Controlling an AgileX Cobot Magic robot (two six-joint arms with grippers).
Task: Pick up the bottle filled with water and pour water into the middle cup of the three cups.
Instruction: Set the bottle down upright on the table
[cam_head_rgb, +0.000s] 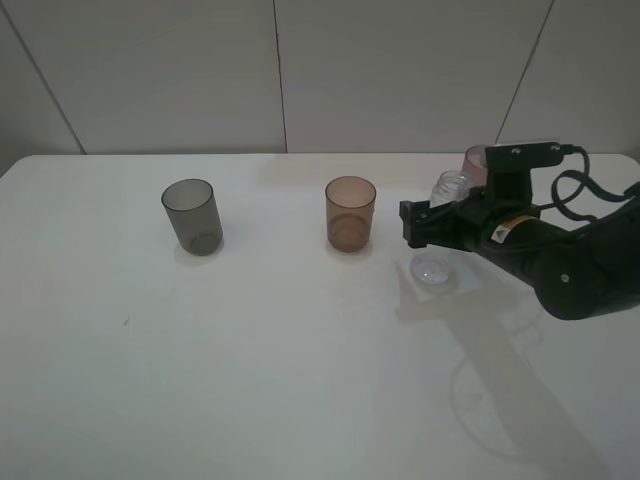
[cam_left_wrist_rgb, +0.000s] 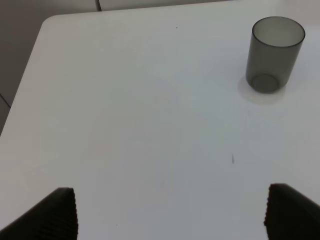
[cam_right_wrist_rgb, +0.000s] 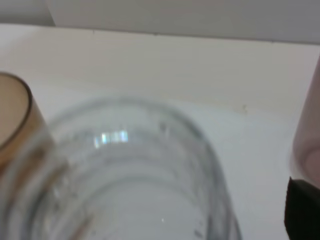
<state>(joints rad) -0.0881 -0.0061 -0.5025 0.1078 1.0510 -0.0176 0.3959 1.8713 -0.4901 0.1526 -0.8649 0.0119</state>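
The clear bottle (cam_head_rgb: 449, 205) stands right of the orange-brown middle cup (cam_head_rgb: 350, 213). The smoky grey cup (cam_head_rgb: 193, 215) is at the left. The pink-mauve cup (cam_head_rgb: 474, 158) is mostly hidden behind my right arm. My right gripper (cam_head_rgb: 430, 228) is around the bottle's body. In the right wrist view the bottle (cam_right_wrist_rgb: 130, 190) fills the frame, blurred. One finger (cam_right_wrist_rgb: 302, 212) shows at the edge, with a gap to the bottle, so the jaws look open. The middle cup (cam_right_wrist_rgb: 12, 120) and pink cup (cam_right_wrist_rgb: 307, 140) flank it. My left gripper (cam_left_wrist_rgb: 170, 212) is open and empty, above bare table, with the grey cup (cam_left_wrist_rgb: 274, 52) ahead.
The white table (cam_head_rgb: 250, 350) has its back edge against a panelled wall. The right arm's black body and cables (cam_head_rgb: 580, 260) lie over the table's right side. In the left wrist view the table's corner and edge (cam_left_wrist_rgb: 42, 30) show.
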